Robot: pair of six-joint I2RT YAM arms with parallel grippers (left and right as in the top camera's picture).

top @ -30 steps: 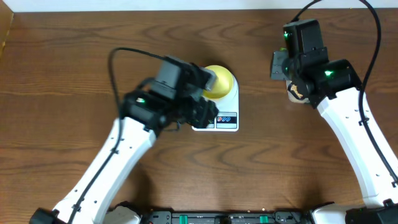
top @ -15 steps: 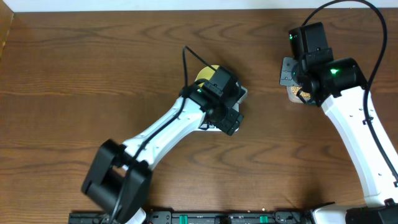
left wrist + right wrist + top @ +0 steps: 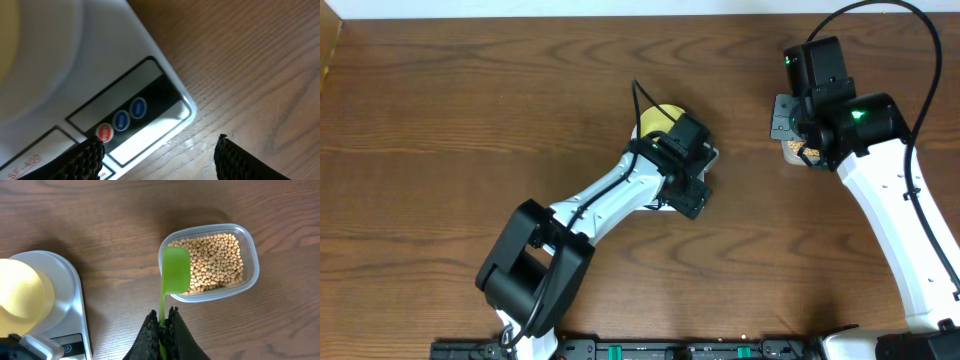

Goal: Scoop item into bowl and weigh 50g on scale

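Brown wood grain everywhere: one table (image 3: 440, 120), far edge running along the top of the overhead view, left edge just showing at the top corner. Wide bare stretch across the whole left half, another strip along the front.

Two white arms. Left arm (image 3: 610, 200) reaching diagonally to mid-table, right arm (image 3: 890, 200) coming up the right side.

One white scale (image 3: 75, 75) near the centre, largely hidden from above by the left wrist. One clear plastic tub (image 3: 252, 265) well right of it, bare wood between the two.

One pale yellow bowl (image 3: 20, 295), sitting on the scale's round platform.

One green spoon (image 3: 175, 270), scoop over the tub's left rim; touching or not, hard to say.

Right gripper (image 3: 162, 330) clamped tight on the spoon's thin handle. Left gripper (image 3: 160, 155) spread wide, nothing between the fingers (image 3: 85, 155), poised low over the scale's front corner and the wood beside it.

Three buttons in a row by the display: one red button (image 3: 104, 132), two blue buttons (image 3: 121, 120).

Beans (image 3: 215, 262) by the dozen, too many to count, all lying in the tub.
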